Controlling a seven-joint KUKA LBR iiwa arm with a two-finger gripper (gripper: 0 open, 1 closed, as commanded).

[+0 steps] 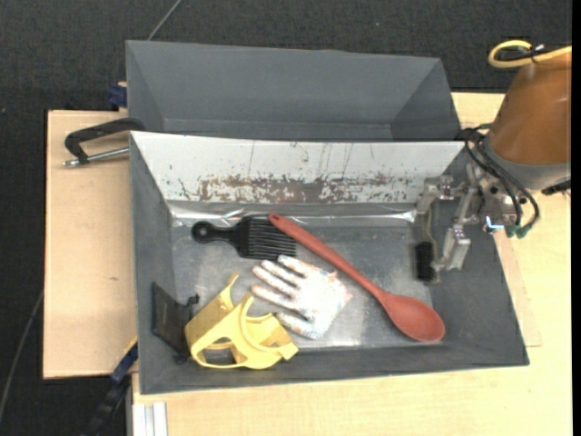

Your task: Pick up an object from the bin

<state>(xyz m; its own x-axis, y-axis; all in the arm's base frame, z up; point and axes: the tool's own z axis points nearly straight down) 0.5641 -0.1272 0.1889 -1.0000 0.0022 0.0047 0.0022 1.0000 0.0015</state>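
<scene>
Camera view, looking down into a grey metal bin [272, 157]. Nothing has been picked up yet; the whole grasp and lift are left to do.

The gripper [438, 267] hangs at the bin's right end, close to the right wall. Its two fingers appear to stand apart with nothing between them, though the angle makes the gap hard to read. How near the fingertips are to the bin floor cannot be judged.

The nearest thing is a red spoon [363, 280], lying diagonally from the middle of the back down to the front right. Its bowl rests just below and to the left of the gripper, not touching it.

To the left, the spoon's handle crosses a black comb [259, 234] and hides part of its teeth. In front of that lie a white glove [300, 293] and a yellow plastic piece [238, 334], touching each other. A small black object [168, 314] sits at the left wall, partly behind the yellow piece; what it is cannot be made out.

The arm's orange cover [540, 107] is cut off by the edge.
</scene>
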